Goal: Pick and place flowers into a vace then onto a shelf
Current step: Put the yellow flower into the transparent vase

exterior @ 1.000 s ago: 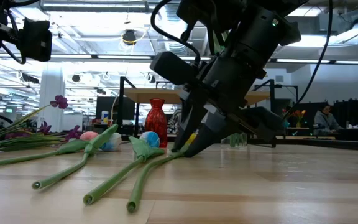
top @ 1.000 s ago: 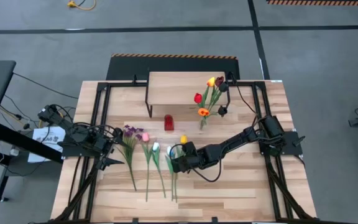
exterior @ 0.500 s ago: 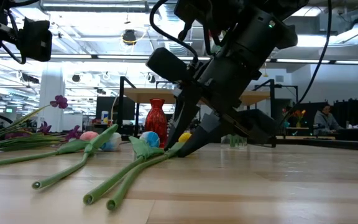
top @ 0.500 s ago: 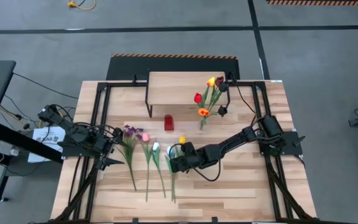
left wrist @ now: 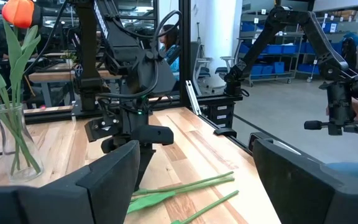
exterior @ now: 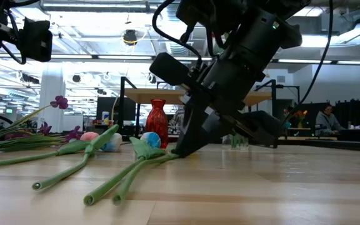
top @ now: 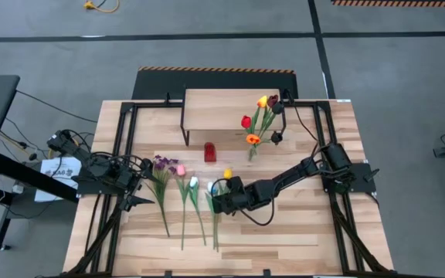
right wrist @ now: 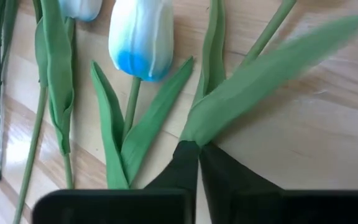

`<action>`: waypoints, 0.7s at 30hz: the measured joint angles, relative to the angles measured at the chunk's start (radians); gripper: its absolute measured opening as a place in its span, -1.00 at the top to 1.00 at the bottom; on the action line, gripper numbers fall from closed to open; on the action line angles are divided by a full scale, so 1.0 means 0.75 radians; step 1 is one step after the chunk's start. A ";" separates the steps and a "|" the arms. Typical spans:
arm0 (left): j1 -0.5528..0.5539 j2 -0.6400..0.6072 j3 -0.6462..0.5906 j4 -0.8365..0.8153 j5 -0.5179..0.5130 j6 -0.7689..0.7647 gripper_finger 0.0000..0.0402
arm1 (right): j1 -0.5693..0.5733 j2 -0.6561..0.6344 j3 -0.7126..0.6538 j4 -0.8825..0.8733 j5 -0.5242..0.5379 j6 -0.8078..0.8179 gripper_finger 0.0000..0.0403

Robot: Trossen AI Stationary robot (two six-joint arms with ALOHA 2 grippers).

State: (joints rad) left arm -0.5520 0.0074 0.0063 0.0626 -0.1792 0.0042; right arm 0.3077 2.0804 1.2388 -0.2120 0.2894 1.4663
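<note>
Right wrist view shows the right gripper (right wrist: 199, 149) with its two dark fingers pressed together on a green tulip leaf (right wrist: 272, 74), pinched just where the leaf meets the stem. A second ago those fingers stood apart around the stem; now they have come shut, so the grasp looks freshly made and the flower has not yet left the table. Beside the pinch lies a white tulip with a blue-tinted base (right wrist: 142, 37), untouched.

Seen from overhead, the right gripper (top: 216, 202) sits low among the flowers lying on the table (top: 188, 201) (a loose row of stems running toward the near edge), and the yellow tulip head (top: 227, 174) shows just beyond it. Farther out, the glass vase (top: 252, 151) already holds several tulips in red, orange and yellow, standing on the tabletop in front of the shelf (top: 222, 108). A small red vase (top: 209, 152) stands near the shelf's leg.

The left gripper (top: 134, 202) waits at the left side of the table, fingers spread wide, holding nothing.

My judgement: with the grip closed, the next move is a lift and carry to the glass vase; a hold partly on a leaf could slip.
</note>
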 joint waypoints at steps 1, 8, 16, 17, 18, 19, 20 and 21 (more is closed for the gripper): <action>0.000 0.000 0.000 0.000 0.000 0.000 -0.51 | 0.000 0.000 0.000 0.000 0.006 0.001 0.97; 0.000 0.000 0.000 0.000 0.000 0.000 -0.51 | 0.011 0.001 0.001 -0.014 0.021 0.011 0.98; 0.000 0.000 0.000 0.000 0.000 0.000 -0.51 | 0.059 -0.001 0.005 -0.099 0.023 0.132 1.00; 0.000 0.000 0.000 0.000 0.000 0.000 -0.51 | 0.066 -0.001 0.005 -0.111 0.027 0.146 1.00; 0.000 0.000 0.000 0.000 0.000 0.000 -0.51 | 0.074 -0.002 0.005 -0.122 0.029 0.161 1.00; 0.000 0.000 0.000 0.000 0.000 0.000 -0.51 | 0.081 -0.002 0.005 -0.133 0.030 0.176 1.00; 0.000 0.000 0.000 0.000 0.001 0.000 -0.51 | 0.088 -0.002 0.005 -0.143 0.030 0.189 1.00; 0.000 0.000 0.000 0.000 0.001 0.000 -0.51 | 0.095 -0.003 0.005 -0.152 0.030 0.203 1.00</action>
State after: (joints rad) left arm -0.5518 0.0074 0.0066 0.0625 -0.1787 0.0044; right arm 0.3785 2.0784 1.2423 -0.3259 0.3119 1.6187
